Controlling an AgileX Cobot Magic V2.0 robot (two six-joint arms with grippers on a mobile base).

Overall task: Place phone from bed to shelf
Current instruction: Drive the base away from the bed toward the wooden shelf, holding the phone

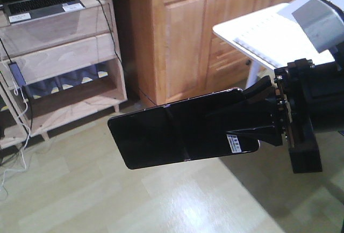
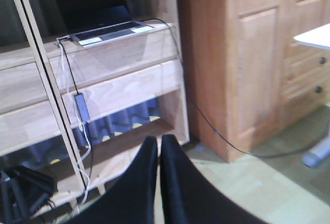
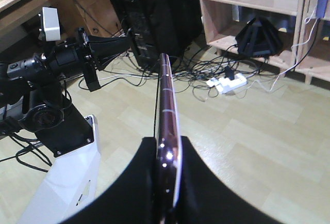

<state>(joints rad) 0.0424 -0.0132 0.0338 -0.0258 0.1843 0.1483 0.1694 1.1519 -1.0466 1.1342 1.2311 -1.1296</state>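
Note:
The phone (image 1: 177, 131), slim and glossy black with a crease across its middle and a small white sticker, hangs in the air above the floor. My right gripper (image 1: 252, 117) is shut on its right end. In the right wrist view the phone (image 3: 166, 105) shows edge-on with a pinkish metal rim, pinched between the black fingers (image 3: 203, 182). The light wooden shelf (image 1: 70, 56) stands to the left, beyond the phone. My left gripper (image 2: 159, 146) is shut with nothing in it and points at the shelf (image 2: 118, 84). The bed is out of view.
An open grey laptop (image 1: 45, 5) sits on the shelf's upper board, with cables and a power brick (image 2: 81, 106) hanging down. A tall wooden cabinet (image 1: 188, 29) and a white table (image 1: 269, 34) stand to the right. A black computer tower (image 3: 160, 12) and power strip (image 3: 227, 83) are on the floor.

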